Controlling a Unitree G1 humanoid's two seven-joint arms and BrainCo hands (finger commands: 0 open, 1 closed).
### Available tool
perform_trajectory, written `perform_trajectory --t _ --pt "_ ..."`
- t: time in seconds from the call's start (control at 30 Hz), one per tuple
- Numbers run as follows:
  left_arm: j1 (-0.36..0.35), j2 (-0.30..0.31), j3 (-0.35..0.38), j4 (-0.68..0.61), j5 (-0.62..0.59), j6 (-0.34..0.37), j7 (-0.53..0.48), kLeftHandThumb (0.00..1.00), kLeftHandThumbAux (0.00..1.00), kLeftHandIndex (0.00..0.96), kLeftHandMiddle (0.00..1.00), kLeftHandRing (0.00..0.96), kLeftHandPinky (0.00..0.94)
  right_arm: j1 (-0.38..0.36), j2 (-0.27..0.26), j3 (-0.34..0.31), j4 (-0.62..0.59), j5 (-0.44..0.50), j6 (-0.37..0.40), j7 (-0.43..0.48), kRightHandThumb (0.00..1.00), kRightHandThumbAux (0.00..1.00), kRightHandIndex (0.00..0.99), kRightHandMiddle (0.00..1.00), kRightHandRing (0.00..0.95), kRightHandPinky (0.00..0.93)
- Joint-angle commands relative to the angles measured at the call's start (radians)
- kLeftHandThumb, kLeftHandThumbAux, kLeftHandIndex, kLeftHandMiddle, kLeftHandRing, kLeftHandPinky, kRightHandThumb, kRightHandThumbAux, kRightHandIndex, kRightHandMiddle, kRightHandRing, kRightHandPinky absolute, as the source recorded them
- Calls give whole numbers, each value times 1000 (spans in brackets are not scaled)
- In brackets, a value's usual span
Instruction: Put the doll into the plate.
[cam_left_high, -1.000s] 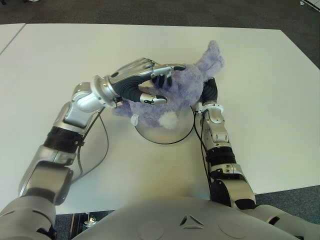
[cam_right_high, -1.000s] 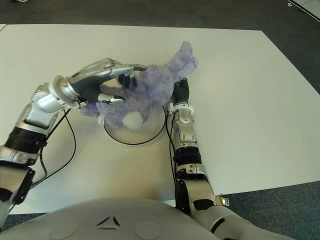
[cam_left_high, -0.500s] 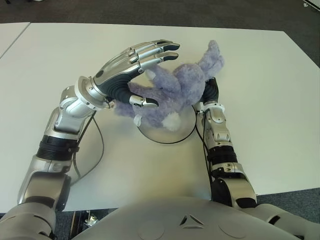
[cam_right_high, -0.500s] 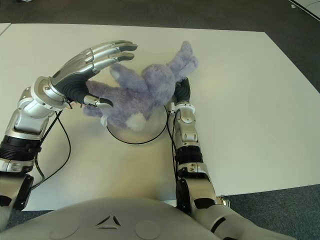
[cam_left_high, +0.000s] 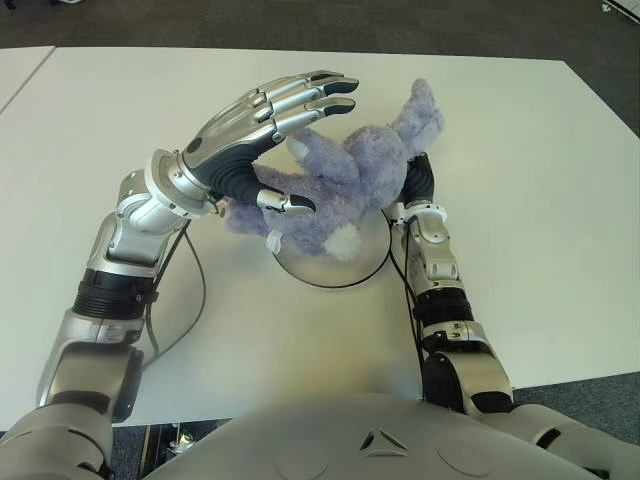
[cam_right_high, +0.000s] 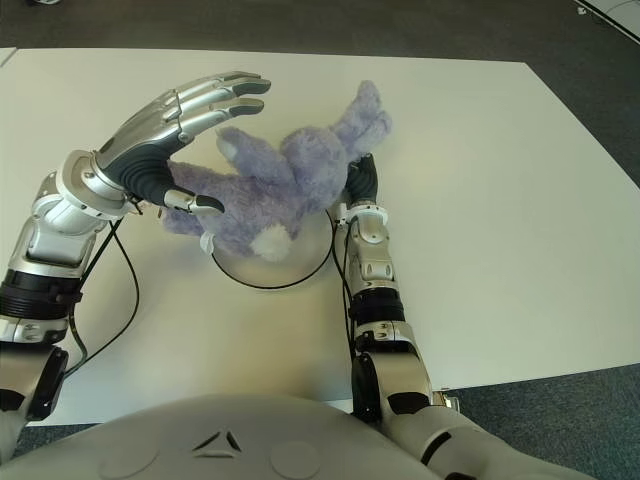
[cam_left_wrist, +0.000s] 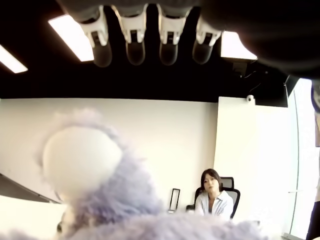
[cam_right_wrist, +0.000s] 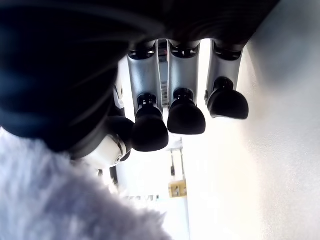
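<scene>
The purple plush doll (cam_left_high: 345, 175) lies on its side across the round silver plate (cam_left_high: 312, 270), its ears reaching past the far rim. My left hand (cam_left_high: 262, 130) hovers over the doll's left side with fingers (cam_left_wrist: 135, 50) stretched out straight, holding nothing; the thumb tip sits close against the fur. In the left wrist view the doll (cam_left_wrist: 100, 190) fills the space under the palm. My right hand (cam_left_high: 421, 183) shows at the plate's right edge, partly hidden by the doll. Its fingers (cam_right_wrist: 185, 112) hang relaxed beside the fur (cam_right_wrist: 60, 200) without gripping it.
The white table (cam_left_high: 520, 180) spreads around the plate. A black cable (cam_left_high: 195, 290) loops on the table by my left forearm. A second table's edge (cam_left_high: 20, 65) shows at far left. A seated person (cam_left_wrist: 212, 195) appears far off in the left wrist view.
My left hand was shut around the doll; it has let go, opened its fingers and lifted slightly. The doll stays on the plate. My right hand has not moved.
</scene>
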Motion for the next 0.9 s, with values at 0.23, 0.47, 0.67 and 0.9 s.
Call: perform_trajectory --t 0.23,0.47,0.67,0.9 --pt "2 -17 35 6 85 -32 67 101 254 0 0 0 0 87 10 -15 132 12 30 2 702 719 440 822 811 820" --pt "-12 -7 43 27 126 -31 91 87 265 0 0 0 0 89 9 -9 133 5 18 7 701 720 440 828 815 817" --pt "-61 32 85 177 134 -18 134 117 252 0 0 0 0 92 13 -4 126 1 16 3 700 722 440 831 816 818" --pt "-78 51 140 197 221 75 230 75 247 0 0 0 0 96 15 3 119 -4 10 -3 699 722 439 833 816 817"
